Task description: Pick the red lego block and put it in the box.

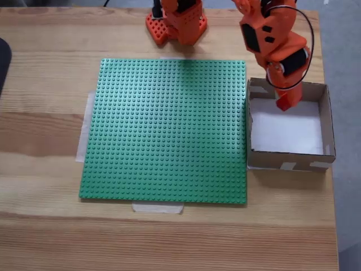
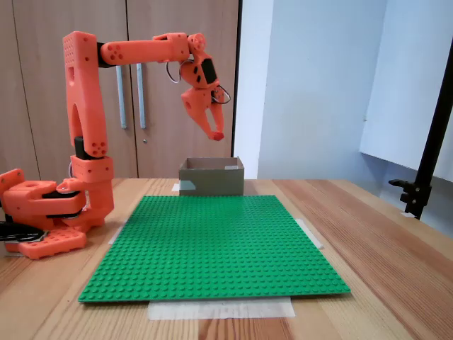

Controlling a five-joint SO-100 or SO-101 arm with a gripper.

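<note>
the gripper (image 2: pixel 216 134) is hanging directly above the box (image 1: pixel 326 121), its jaws nearly closed on something red at their tips, apparently the red lego block (image 1: pixel 284 104).

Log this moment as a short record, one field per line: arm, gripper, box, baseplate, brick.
arm: orange, base at the table's far edge in a fixed view, reaching out over the box
gripper: raised above the box, pointing down; jaws look near closed, open or shut unclear
box: brown cardboard, white bottom, touching the baseplate's right edge in a fixed view
baseplate: green, taped flat to the wooden table, nothing on its studs
red lego block: a red bit may sit at the fingertips, cannot confirm
</note>
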